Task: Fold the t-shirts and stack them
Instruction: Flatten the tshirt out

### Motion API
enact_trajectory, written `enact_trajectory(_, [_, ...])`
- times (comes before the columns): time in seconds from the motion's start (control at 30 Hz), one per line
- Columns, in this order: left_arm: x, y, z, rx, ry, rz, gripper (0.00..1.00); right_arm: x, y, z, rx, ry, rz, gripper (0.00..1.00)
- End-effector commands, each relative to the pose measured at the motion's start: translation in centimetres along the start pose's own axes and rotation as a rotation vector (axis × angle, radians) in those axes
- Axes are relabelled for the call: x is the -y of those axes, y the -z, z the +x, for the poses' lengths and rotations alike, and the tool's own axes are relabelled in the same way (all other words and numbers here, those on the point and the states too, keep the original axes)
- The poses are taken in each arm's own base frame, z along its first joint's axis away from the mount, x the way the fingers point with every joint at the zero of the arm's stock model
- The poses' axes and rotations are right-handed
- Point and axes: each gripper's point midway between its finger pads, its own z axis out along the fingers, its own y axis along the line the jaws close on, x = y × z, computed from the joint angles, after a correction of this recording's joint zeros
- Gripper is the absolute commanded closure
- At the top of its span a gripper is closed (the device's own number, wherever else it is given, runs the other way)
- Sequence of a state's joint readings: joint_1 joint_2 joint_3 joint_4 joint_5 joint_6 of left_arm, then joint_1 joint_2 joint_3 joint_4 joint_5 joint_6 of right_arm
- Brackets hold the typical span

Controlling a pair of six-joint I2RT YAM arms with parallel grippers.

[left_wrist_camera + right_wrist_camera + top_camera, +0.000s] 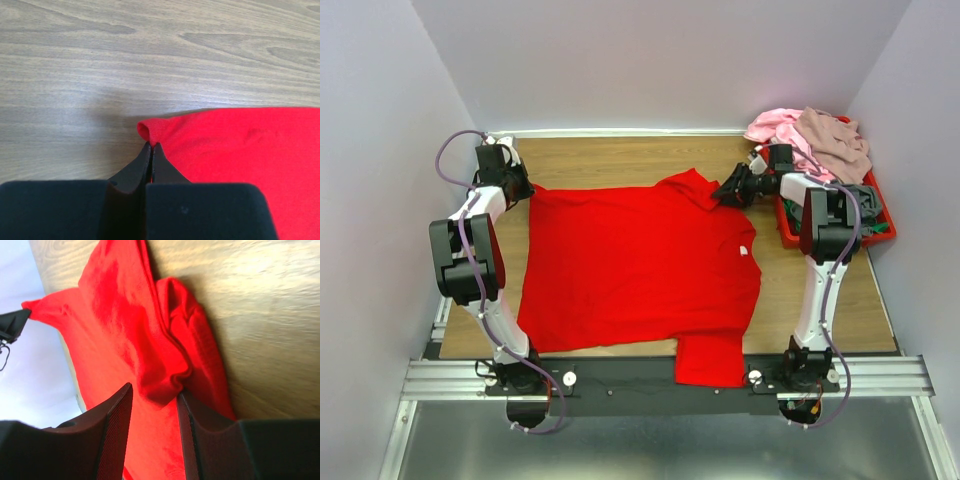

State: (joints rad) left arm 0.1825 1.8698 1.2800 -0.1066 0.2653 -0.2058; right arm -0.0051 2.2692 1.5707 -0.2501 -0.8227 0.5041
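Red t-shirt (640, 265) is lying spread flat across the middle of the wooden surface (620, 155), neck opening facing the right side, and its small white neck label (745, 250) is showing near the right edge. One sleeve is hanging over the near edge of the surface, onto the black rail between the arm bases. The other sleeve is pointing toward the far wall.

Left hand (151, 148) is held just above the surface at the far-left corner of the red t-shirt. Its fingers are pressed together and are pinching the hem, which is curling up into a small loop just beyond the tips.

Right hand (154, 391) is sitting at the far sleeve. Its fingers (117, 430) are standing spread, and a bunched fold of red fabric is lying in the gap between them. Whether the pads are bearing on the cloth cannot be told.

Red tray (880, 238) is sitting at the far-right corner of the surface, just beside the right arm. It is carrying a loose heap: pink t-shirt (775, 125) spilling over its far-left rim, mauve-beige t-shirt (835, 140) lying on top, and grey t-shirt (860, 195) showing beneath.
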Motion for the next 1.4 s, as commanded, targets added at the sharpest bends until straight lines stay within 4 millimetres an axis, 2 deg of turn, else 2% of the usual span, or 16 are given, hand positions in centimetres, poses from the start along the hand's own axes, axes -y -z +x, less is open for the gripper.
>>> enact_trajectory(0.0, [0.8, 0.7, -1.3, 0.033, -0.025, 0.026, 1.0, 1.1, 0.2, -1.9, 0.054, -0.006, 0.024, 0.53])
enact_trajectory(0.33, [0.8, 0.7, -1.2, 0.03, -0.024, 0.027, 1.0, 1.7, 0.0, -2.1, 0.055, -0.018, 0.015, 0.62])
enact_trajectory(0.57, [0.9, 0.7, -1.3, 0.034, -0.024, 0.028, 1.0, 1.1, 0.1, -2.3, 0.054, 0.001, -0.006, 0.99])
enact_trajectory(0.7, [1.1, 1.1, -1.9, 0.049, -0.023, 0.034, 1.0, -1.0, 1.2, -3.5, 0.078, 0.081, -0.041, 0.99])
enact_trajectory(0.83, [2.0, 3.2, -5.2, 0.144, -0.008, 0.056, 1.0, -6.8, 4.2, -6.4, 0.146, 0.247, -0.107, 1.0])
enact_trajectory(0.87, [2.2, 4.0, -6.2, 0.172, 0.019, 0.067, 1.0, -10.2, 5.9, -8.2, 0.195, 0.336, -0.131, 1.0])
enact_trajectory(0.93, [3.1, 6.7, -9.5, 0.271, 0.024, 0.08, 1.0, -13.0, 7.7, -8.9, 0.206, 0.444, -0.14, 0.99])
enact_trajectory(0.97, [3.0, 7.8, -10.7, 0.309, 0.033, 0.072, 1.0, -16.5, 9.9, -10.2, 0.26, 0.539, -0.159, 1.0])
enact_trajectory(1.03, [4.2, 11.4, -13.9, 0.415, 0.05, 0.091, 1.0, -19.5, 12.0, -10.4, 0.285, 0.669, -0.149, 1.0])
enact_trajectory(1.1, [4.3, 14.1, -15.8, 0.493, 0.07, 0.078, 1.0, -24.7, 16.1, -11.0, 0.379, 0.84, -0.141, 1.0])
enact_trajectory(1.13, [5.2, 17.2, -17.7, 0.581, 0.073, 0.09, 1.0, -25.2, 17.4, -11.3, 0.411, 0.916, -0.085, 1.0])
enact_trajectory(1.17, [5.3, 18.7, -18.5, 0.625, 0.084, 0.084, 1.0, -27.2, 18.4, -10.9, 0.44, 0.996, -0.074, 0.99])
enact_trajectory(1.2, [6.0, 21.6, -19.6, 0.696, 0.094, 0.094, 1.0, -29.8, 21.2, -10.7, 0.516, 1.109, -0.032, 0.99])
enact_trajectory(1.3, [7.1, 26.1, -21.1, 0.807, 0.111, 0.111, 1.0, -33.3, 25.4, -9.8, 0.622, 1.262, 0.023, 1.0])
enact_trajectory(1.33, [8.2, 29.0, -21.8, 0.872, 0.111, 0.141, 1.0, -35.4, 28.3, -9.0, 0.69, 1.358, 0.054, 1.0])
enact_trajectory(1.37, [8.7, 30.4, -22.0, 0.903, 0.113, 0.151, 1.0, -36.4, 29.6, -8.4, 0.718, 1.401, 0.065, 0.99])
